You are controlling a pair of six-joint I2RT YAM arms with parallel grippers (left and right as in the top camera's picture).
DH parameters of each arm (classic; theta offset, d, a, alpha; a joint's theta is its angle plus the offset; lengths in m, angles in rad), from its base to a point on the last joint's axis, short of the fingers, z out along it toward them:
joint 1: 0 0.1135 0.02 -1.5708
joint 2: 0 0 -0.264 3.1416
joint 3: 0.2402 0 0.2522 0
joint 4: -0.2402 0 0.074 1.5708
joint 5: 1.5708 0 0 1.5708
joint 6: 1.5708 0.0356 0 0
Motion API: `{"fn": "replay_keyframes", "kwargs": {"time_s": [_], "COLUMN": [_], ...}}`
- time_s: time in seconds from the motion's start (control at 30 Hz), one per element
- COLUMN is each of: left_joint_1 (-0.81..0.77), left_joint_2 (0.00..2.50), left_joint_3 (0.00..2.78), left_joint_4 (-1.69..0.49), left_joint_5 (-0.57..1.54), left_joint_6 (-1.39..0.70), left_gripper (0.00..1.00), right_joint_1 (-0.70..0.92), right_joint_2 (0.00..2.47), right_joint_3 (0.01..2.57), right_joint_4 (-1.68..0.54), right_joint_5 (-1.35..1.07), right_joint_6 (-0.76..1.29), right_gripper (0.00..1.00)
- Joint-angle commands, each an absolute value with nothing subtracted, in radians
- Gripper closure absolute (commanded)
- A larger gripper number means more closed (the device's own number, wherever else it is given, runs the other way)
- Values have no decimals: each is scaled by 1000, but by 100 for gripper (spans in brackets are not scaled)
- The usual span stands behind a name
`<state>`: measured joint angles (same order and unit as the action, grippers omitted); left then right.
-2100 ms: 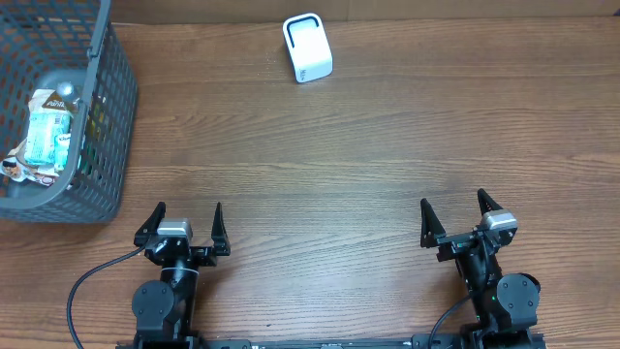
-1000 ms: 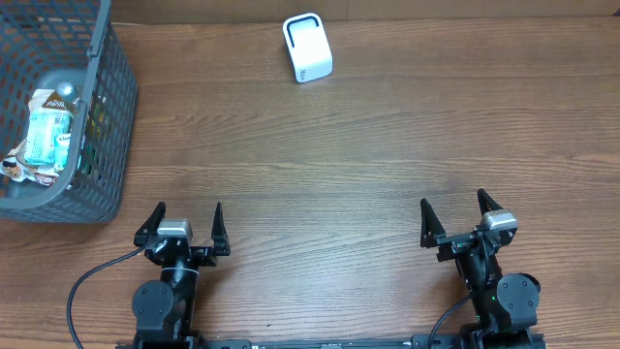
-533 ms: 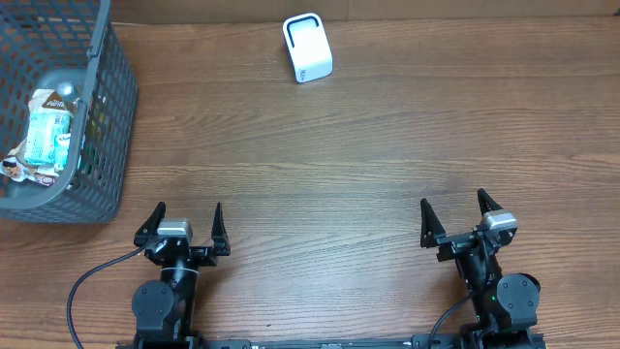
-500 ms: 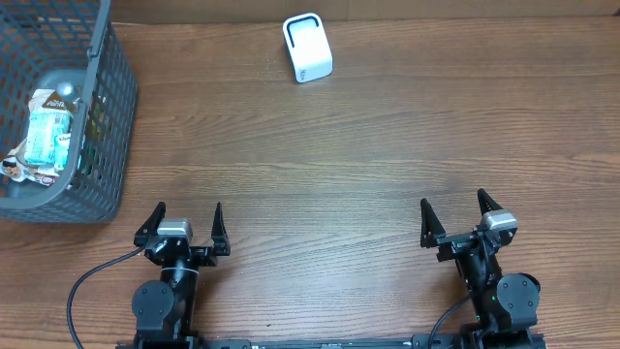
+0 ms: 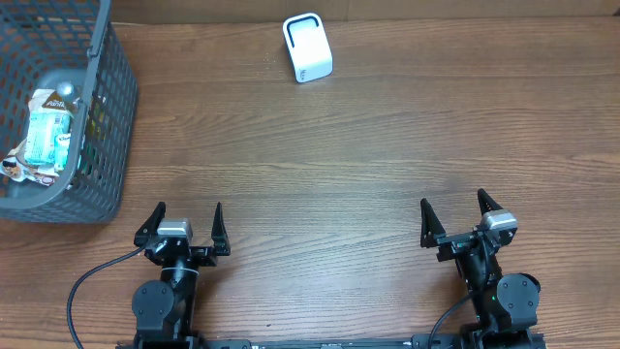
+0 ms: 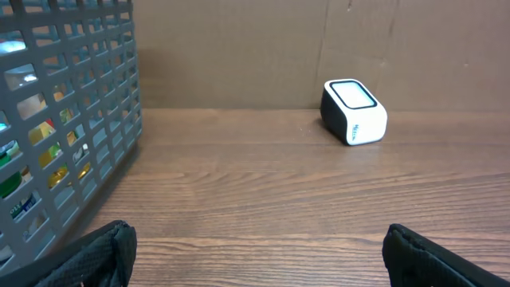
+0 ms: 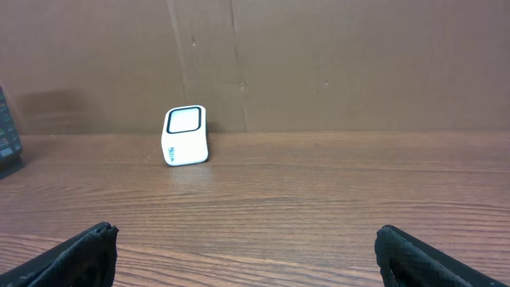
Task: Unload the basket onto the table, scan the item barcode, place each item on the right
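Note:
A white barcode scanner (image 5: 307,47) with a dark window stands at the table's far edge; it also shows as the scanner (image 6: 354,112) in the left wrist view and the scanner (image 7: 185,135) in the right wrist view. Packaged items (image 5: 46,128), among them a bottle with a pale blue label, lie in a grey mesh basket (image 5: 108,116) at the far left. My left gripper (image 5: 184,225) rests open at the near left, nothing between its fingers. My right gripper (image 5: 459,218) rests open at the near right, equally empty. Both are far from the scanner.
The basket's wall (image 6: 72,135) fills the left side of the left wrist view. A brown cardboard wall (image 7: 319,64) backs the wooden table (image 5: 339,165). A black cable (image 5: 92,276) trails from the left gripper.

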<state>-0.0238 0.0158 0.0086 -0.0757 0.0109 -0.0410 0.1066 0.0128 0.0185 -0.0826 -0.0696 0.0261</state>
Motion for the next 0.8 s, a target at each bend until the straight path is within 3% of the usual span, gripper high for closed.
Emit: {"fn": "replay_keyframes", "kwargs": {"time_s": [0.0,0.37,0.77], "left_joint_1": [-20,-20,-20], "left_joint_2": [5,5,31], "left_joint_3": [5,173,717], "left_joint_4": [-57,250,260], "left_joint_5": [-34,139,186], "left_joint_6": [4,-29,25], "left_gripper": [1,0,0], "right_joint_1": [111,111,111], "right_joint_2": [3,3,3], "right_joint_3": [8,8,8], "right_joint_4": [-80,-80,-80], "right_joint_5": [-57,-57,-57], "right_joint_6": [25,25,25], "right_gripper": [0,0,0]}}
